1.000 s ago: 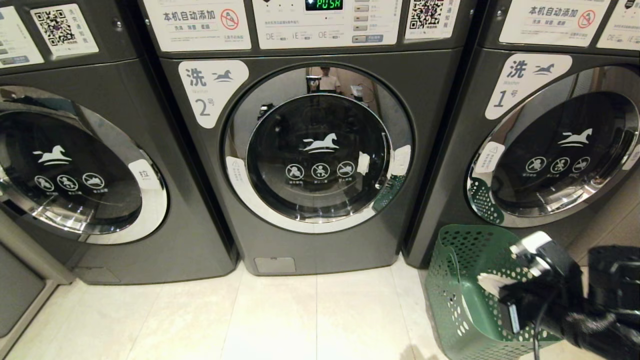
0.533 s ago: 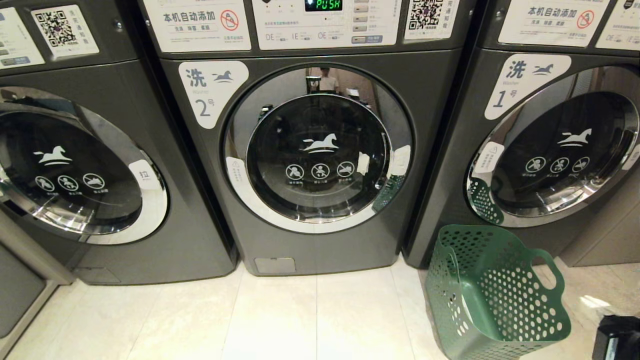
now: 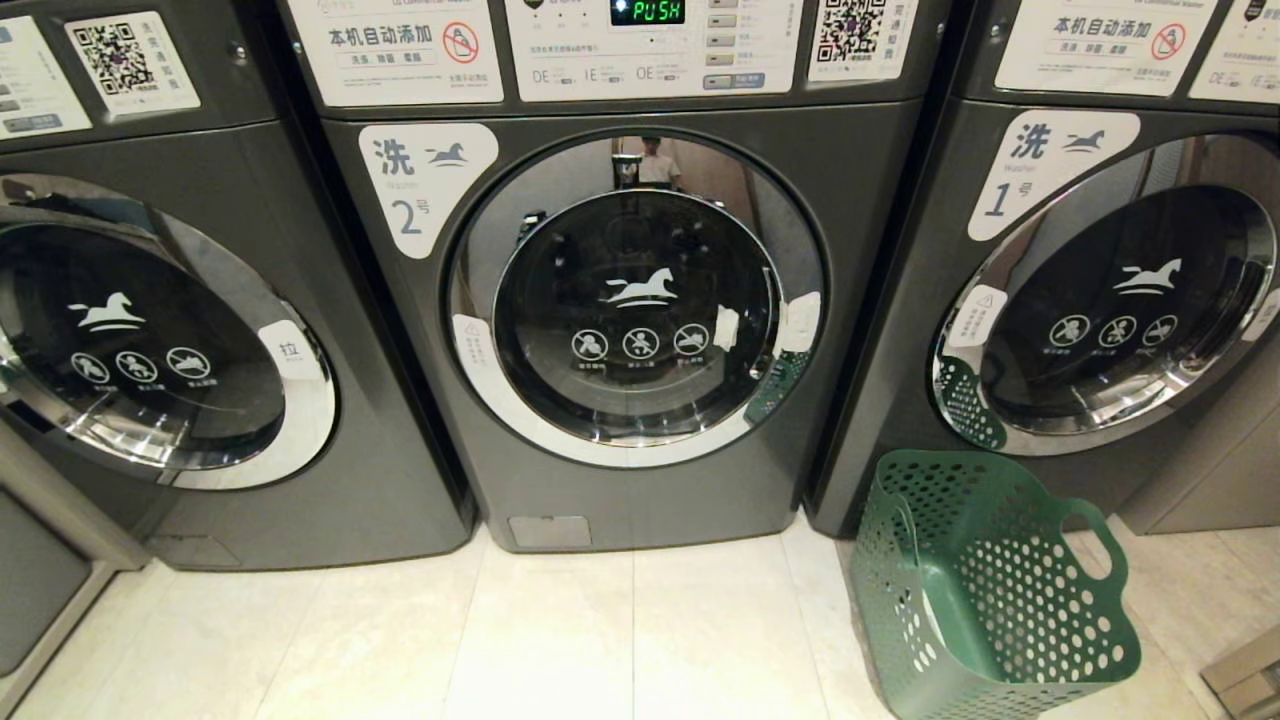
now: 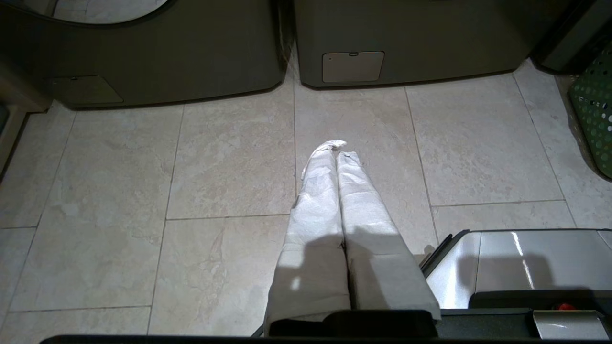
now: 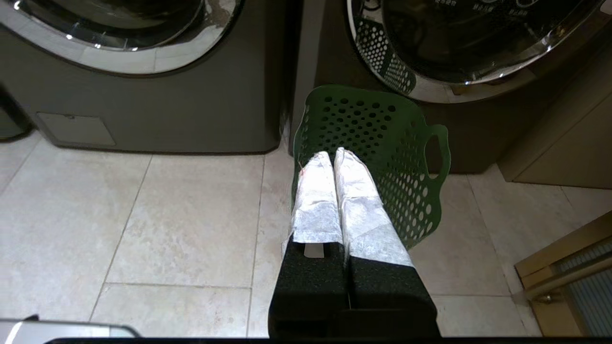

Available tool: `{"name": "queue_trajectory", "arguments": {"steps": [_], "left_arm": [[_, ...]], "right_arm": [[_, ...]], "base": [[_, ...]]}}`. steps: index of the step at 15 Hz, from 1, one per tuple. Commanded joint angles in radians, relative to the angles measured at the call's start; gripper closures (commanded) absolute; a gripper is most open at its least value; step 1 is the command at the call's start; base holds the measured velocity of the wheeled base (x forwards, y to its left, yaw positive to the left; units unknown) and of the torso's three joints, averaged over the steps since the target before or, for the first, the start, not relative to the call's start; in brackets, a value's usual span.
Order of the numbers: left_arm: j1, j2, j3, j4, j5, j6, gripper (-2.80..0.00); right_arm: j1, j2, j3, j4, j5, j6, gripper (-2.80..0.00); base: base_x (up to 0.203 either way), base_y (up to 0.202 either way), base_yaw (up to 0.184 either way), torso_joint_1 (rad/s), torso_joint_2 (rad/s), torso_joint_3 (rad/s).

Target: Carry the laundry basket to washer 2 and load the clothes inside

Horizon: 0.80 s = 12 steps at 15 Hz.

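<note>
Washer 2 (image 3: 640,300) stands in the centre of the head view, its round chrome-ringed door closed and its "2" label (image 3: 425,185) at upper left. To its lower right the green perforated laundry basket (image 3: 1000,600) sits tilted on the tiles before washer 1, and its inside shows only plastic. No clothes show in any view. My right gripper (image 5: 333,155) is shut and empty, its white-wrapped fingers hanging just short of the basket (image 5: 382,143). Low over bare tiles before washer 2's base (image 4: 353,67), my left gripper (image 4: 334,149) is shut and empty. Neither arm appears in the head view.
Washer 1 (image 3: 1110,300) stands right of washer 2, and a like washer (image 3: 150,330) stands on the left. A wooden unit (image 5: 564,267) lies right of the basket. My own base (image 4: 516,267) shows beside the left gripper. Pale tiled floor runs before the machines.
My right arm, which hung over the basket a second ago, has drawn back to the lower right and left the head view. The basket and washers have stayed put.
</note>
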Motion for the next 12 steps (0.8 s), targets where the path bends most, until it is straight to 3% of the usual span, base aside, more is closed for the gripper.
{"name": "queue_trajectory", "arguments": {"steps": [1,3,5,7,9,10,12], "left_arm": [[0.001,-0.001,0.0,0.005,0.001,0.0,0.0],[-0.001,-0.001,0.005,-0.005,0.005,-0.002,0.0],[0.001,-0.001,0.015,-0.018,0.007,-0.004,0.0],[0.001,-0.001,0.08,-0.196,0.006,0.002,0.0],[0.0,-0.001,0.201,-0.507,-0.007,-0.001,0.0],[0.0,-0.001,0.238,-0.603,-0.017,0.0,0.0],[-0.001,-0.001,0.255,-0.602,-0.019,0.004,0.0]], "right_arm": [[0.003,-0.253,-0.027,0.273,0.022,0.005,0.0],[0.005,-0.229,-0.042,0.39,0.046,0.006,0.0],[0.006,-0.229,-0.022,0.352,0.048,-0.008,0.0],[0.005,-0.229,0.037,0.148,0.045,-0.011,0.0],[0.005,-0.229,0.048,0.104,0.042,-0.013,0.0],[0.005,-0.229,0.05,0.086,0.042,-0.016,0.0],[0.005,-0.229,0.05,0.101,0.038,-0.015,0.0]], "base": [[0.0,0.0,0.0,0.0,0.0,0.0],[0.0,0.0,0.0,0.0,0.0,0.0],[0.0,0.0,0.0,0.0,0.0,0.0],[0.0,0.0,0.0,0.0,0.0,0.0],[0.0,0.0,0.0,0.0,0.0,0.0],[0.0,0.0,0.0,0.0,0.0,0.0],[0.0,0.0,0.0,0.0,0.0,0.0]]}}
